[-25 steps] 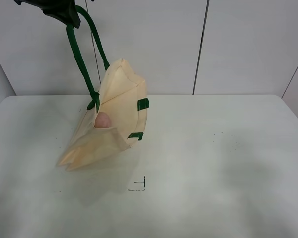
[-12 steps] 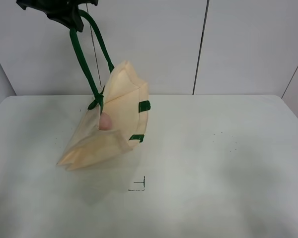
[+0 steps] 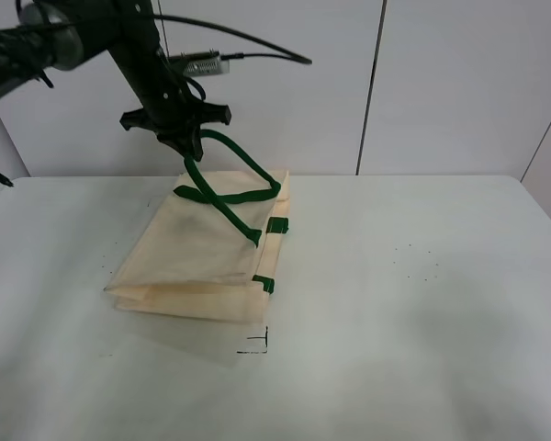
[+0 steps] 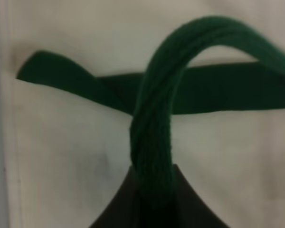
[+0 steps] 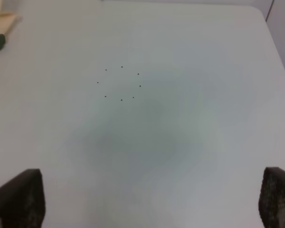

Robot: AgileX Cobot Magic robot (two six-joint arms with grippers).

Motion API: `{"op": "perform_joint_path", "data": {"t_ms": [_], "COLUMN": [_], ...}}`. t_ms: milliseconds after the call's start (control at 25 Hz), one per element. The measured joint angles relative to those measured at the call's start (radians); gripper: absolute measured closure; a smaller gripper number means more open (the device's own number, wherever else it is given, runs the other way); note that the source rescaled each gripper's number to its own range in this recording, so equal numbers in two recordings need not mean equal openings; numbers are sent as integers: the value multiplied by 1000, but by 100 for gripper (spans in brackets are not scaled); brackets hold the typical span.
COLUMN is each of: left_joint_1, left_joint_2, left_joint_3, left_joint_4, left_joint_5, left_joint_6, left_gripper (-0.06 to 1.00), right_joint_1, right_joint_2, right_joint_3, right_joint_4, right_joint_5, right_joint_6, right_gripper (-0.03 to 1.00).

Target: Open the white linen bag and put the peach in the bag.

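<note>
Your left fingers (image 3: 189, 145) clamp the green strap (image 4: 152, 118) | right fingers (image 5: 20, 197) spread, empty | bag (image 3: 193, 257) below left fingers looks limp, light: lift by straps.

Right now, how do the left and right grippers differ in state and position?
The left gripper is shut on the green handle; the right gripper is open, holding nothing. The left one hangs above the white linen bag; the right one looks onto bare table. Both are dark.
</note>
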State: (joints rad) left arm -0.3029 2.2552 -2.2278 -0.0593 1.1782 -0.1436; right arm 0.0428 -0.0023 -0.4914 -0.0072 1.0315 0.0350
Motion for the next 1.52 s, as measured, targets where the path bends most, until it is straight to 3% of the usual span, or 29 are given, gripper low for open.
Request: {"op": "perform_joint_path", "data": {"t_ms": [80,120,320,440,560,640,1120,1520], "left_joint_1": [0,0,0,0,3,17,298,309], "left_joint_2": [37,49,55,55,55,55,51,-225], "left_joint_3": [0,0,32,54,60,60,69,410], "left_joint_4": [-1,-6,-13,70,159,177,96,59], "left_joint_5": [0,1,-2,-2,0,0,1,0], "left_joint_6": [11,16,25,27,27,26,54,67], "left_gripper": [89,82,23,10,7,6,6,6], "right_joint_1": [0,0,0,0,0,0,0,0], "right_joint_2": [0,0,0,0,0,0,0,0], "right_joint_3": [0,0,0,0,0,0,0,0], "right_joint_4": [0,0,0,0,0,0,0,0], "right_joint_5": [0,0,0,0,0,0,0,0], "right_joint_6": [0,0,0,0,0,0,0,2], "right_gripper": [-3,-3,-3,-3,-3,-3,-3,-3]}}
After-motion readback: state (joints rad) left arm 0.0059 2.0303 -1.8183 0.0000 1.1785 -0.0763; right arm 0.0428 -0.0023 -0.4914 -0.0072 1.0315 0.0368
